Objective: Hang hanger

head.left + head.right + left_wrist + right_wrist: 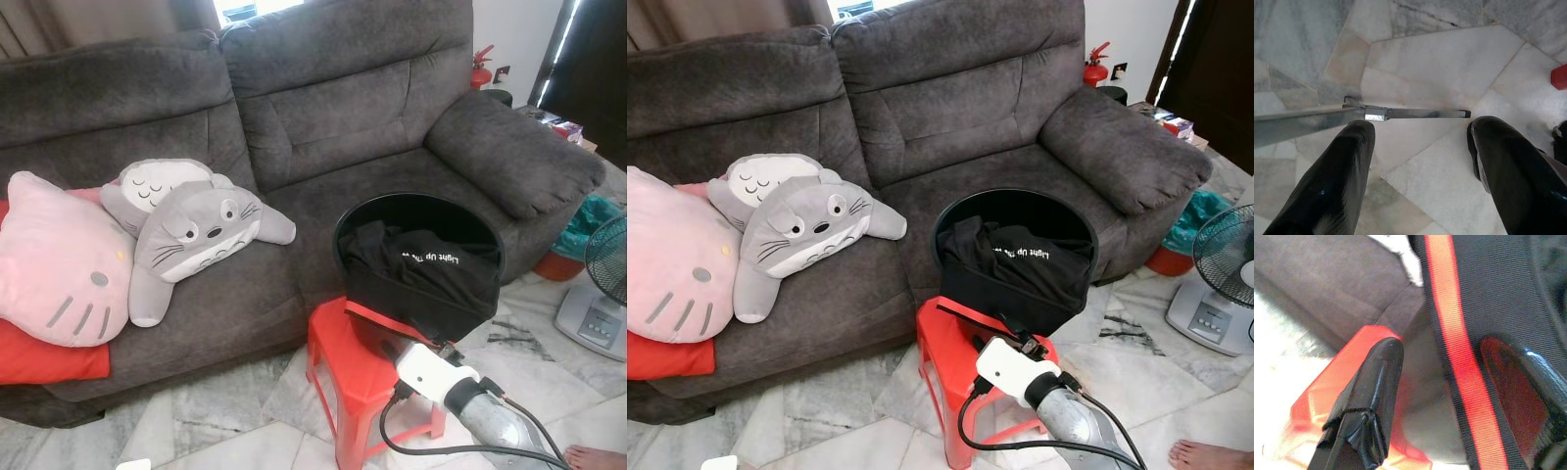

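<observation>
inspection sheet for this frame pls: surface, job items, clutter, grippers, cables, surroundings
Surface: red stool on marble floor, in front of the grey sofa.
Job's things: no hanger seen; black basket sits on the stool, holding a black garment with white print.
Clutter: pink cat cushion and grey plush toy on the sofa.
Grippers: right gripper open, at the red-striped cloth on the basket's front above the stool; left gripper open, over bare floor near a metal bar.
Cables: black cable loops along the right arm.
Surroundings: fan, fire extinguisher, a person's bare foot.
</observation>
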Motion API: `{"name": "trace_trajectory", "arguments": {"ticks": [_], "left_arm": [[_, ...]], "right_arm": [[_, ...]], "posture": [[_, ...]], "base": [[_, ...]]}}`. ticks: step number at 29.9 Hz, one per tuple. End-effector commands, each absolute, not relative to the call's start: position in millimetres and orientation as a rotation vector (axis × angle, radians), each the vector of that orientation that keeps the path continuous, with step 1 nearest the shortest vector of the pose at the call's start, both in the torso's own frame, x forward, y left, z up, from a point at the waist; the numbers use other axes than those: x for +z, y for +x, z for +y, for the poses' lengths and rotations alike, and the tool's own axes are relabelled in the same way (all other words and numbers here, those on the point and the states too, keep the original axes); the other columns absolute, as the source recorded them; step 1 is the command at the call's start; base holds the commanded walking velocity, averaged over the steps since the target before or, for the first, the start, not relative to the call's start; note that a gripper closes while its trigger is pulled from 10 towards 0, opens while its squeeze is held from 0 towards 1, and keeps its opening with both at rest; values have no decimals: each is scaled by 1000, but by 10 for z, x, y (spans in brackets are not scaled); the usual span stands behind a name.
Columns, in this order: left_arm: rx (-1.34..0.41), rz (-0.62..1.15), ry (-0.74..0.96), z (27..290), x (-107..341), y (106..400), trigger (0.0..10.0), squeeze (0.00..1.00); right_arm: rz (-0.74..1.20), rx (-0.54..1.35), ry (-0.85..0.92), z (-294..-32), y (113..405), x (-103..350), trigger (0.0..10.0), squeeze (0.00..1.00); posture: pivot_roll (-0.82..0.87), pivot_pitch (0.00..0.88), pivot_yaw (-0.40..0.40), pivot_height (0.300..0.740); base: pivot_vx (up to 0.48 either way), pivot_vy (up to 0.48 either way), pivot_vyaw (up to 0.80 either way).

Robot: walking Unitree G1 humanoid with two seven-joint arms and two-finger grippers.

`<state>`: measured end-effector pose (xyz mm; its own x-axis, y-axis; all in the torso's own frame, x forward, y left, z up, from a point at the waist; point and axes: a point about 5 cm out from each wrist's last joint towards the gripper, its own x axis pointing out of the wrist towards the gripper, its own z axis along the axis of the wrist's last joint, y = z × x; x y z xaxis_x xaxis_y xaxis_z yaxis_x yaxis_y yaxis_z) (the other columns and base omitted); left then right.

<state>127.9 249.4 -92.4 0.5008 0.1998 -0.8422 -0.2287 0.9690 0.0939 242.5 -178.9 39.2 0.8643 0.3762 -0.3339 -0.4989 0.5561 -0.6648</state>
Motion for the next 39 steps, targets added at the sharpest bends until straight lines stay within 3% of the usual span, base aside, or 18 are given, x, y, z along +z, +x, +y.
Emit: {"name": "trace_trajectory", "arguments": {"ticks": [1,6,11,24,39], "left_arm": [[264,1041,-23,2511,-939,1232,10000,0],[259,1043,-25,2493,-944,1232,10000,0],[260,1042,-35,2461,-953,1233,10000,0],[263,1048,-44,2439,-966,1208,10000,0],[273,1054,-55,2426,-981,1171,10000,0]], "right_arm": [[178,549,-839,-1752,2412,364,10000,0],[190,558,-898,-1787,2379,353,10000,0],[265,379,-938,-2019,2262,365,10000,0],[227,182,-936,-2161,2364,500,10000,0],[302,351,-891,-2007,2327,319,10000,0]], "posture": [[-275,0,114,740],[-281,0,106,740],[-291,0,90,740],[-298,0,74,740],[-279,0,52,740]], "base": [[0,0,0],[0,0,0],[0,0,0],[0,0,0],[0,0,0]]}}
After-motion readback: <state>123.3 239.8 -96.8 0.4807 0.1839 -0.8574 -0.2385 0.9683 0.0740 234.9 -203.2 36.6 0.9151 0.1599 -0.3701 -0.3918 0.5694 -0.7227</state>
